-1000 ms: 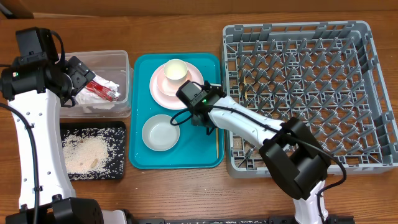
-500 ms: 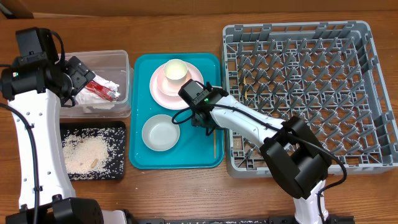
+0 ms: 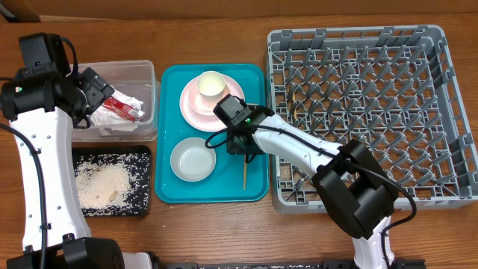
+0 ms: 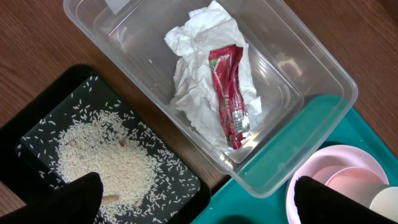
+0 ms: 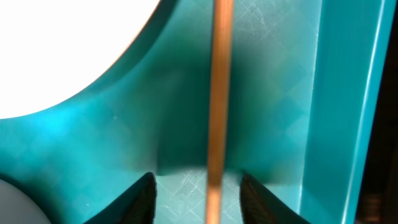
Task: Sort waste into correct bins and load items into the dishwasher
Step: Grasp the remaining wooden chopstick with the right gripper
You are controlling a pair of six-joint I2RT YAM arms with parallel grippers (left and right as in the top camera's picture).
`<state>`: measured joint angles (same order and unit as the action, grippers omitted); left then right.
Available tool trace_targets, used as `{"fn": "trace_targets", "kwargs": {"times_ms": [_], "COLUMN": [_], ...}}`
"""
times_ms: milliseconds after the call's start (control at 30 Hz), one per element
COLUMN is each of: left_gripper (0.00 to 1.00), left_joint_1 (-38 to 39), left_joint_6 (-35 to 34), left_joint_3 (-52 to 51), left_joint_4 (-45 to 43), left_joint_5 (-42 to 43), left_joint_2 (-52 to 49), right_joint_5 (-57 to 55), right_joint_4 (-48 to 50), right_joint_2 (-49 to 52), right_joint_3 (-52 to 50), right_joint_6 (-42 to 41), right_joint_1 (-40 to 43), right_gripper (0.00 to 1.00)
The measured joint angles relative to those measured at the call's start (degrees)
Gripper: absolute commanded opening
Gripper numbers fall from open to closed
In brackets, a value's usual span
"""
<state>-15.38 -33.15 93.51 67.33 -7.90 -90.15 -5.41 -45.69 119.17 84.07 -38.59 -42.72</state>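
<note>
Chopstick (image 5: 219,93) lies on teal tray (image 5: 273,93) between the right tool's (image 5: 198,190) parted jaws

**Four containers on the brown wooden table (image 3: 209,233)**

Four things lie directly on the wood; a clear rectangular plastic tub (image 3: 154,104) at ten o'clock; a shallow black rectangular tray (image 3: 143,160) at eight o'clock, just beside the tub; a teal rectangular serving tray (image 3: 224,185) near the centre, close beside both; a large square grey plastic dish rack (image 3: 441,112) at three o'clock, hard against the teal tray's edge.
</note>
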Motion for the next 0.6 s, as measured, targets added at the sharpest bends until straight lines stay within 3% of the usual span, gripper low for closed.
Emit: {"fn": "trace_targets", "kwargs": {"times_ms": [433, 600], "left_gripper": [1.00, 1.00], "left_joint_1": [0.00, 0.00], "left_joint_6": [0.00, 0.00], "left_joint_3": [0.00, 0.00], "left_joint_4": [-0.02, -0.02], "left_joint_5": [0.00, 0.00], "left_joint_2": [0.00, 0.00], "right_joint_5": [-1.05, -1.53], "right_joint_4": [0.63, 1.40], "right_joint_2": [0.00, 0.00], "right_joint_3": [-0.57, -1.53], "right_joint_6": [2.21, 1.42], "right_joint_1": [0.00, 0.04], "right_gripper": [0.35, 0.26]}}
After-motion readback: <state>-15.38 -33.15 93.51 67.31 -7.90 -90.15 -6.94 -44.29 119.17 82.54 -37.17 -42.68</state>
